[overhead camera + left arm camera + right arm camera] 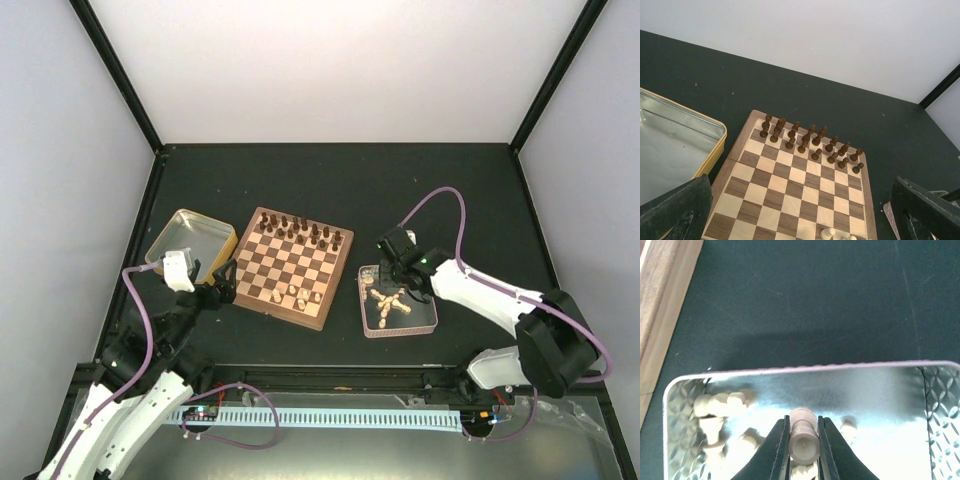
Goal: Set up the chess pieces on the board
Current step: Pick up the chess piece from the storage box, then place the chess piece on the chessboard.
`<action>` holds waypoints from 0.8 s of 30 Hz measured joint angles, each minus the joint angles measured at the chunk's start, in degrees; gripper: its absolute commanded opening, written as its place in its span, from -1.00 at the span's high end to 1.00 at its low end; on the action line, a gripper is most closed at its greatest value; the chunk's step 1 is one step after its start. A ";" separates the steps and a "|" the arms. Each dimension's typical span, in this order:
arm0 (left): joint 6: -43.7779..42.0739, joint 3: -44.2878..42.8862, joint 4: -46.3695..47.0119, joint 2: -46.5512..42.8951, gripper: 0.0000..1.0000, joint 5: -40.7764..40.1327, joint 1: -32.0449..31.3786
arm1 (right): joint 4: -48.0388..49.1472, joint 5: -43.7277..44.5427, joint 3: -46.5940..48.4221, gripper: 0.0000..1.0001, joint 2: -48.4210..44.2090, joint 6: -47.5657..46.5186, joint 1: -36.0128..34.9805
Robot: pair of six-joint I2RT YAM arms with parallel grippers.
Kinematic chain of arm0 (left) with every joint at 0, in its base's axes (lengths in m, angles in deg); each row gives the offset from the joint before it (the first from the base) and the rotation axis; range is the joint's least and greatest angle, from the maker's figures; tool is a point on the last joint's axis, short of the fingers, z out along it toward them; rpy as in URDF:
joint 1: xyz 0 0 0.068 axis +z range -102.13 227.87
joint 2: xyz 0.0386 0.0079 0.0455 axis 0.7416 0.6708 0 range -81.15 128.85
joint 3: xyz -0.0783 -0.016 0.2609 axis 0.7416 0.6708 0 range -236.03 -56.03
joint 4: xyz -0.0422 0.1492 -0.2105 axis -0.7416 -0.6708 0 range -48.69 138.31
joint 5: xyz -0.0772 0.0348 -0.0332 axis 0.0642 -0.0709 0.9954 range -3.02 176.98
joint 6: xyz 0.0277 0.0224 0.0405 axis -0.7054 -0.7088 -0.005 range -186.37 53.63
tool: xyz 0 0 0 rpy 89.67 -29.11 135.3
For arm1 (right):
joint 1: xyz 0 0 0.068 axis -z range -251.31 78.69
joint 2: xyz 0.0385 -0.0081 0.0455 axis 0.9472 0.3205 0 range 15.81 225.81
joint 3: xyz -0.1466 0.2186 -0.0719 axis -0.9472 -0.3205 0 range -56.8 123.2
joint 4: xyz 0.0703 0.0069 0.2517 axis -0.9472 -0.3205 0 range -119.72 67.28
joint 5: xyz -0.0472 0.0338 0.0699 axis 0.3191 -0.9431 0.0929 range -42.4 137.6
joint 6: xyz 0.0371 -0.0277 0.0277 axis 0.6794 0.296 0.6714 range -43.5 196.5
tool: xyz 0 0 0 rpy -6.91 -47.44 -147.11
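Dark tabletop [330,180]. Top view: board [292,266] just right of left jaws, which are spread wide; right jaws over pink-rimmed tray [426,318].
Left wrist: dark chessmen [810,142] beyond jaws, tin [670,145] to left.
Right wrist: jaws narrow, gripping pale chess piece [804,437]; more chess pieces [720,404] left of jaws, in tray.

Top camera: high above the near edge, looking down over the whole table [450,190]. Left wrist camera looks obliquely along the board [790,195], close. Right wrist camera faces down into the tray [940,405], closer. Top view shows both.
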 measured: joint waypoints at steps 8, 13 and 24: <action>0.00 0.00 0.00 -0.02 -0.98 0.04 -0.02 | -6.47 3.17 4.57 0.93 -3.45 4.55 -9.01; 0.00 0.02 0.02 -1.14 -0.98 0.09 -0.02 | -8.02 4.55 9.81 0.94 -1.97 8.48 -18.32; 0.00 0.02 0.02 -3.02 -0.98 0.35 -0.02 | -7.19 4.09 16.13 0.93 12.70 14.19 -31.23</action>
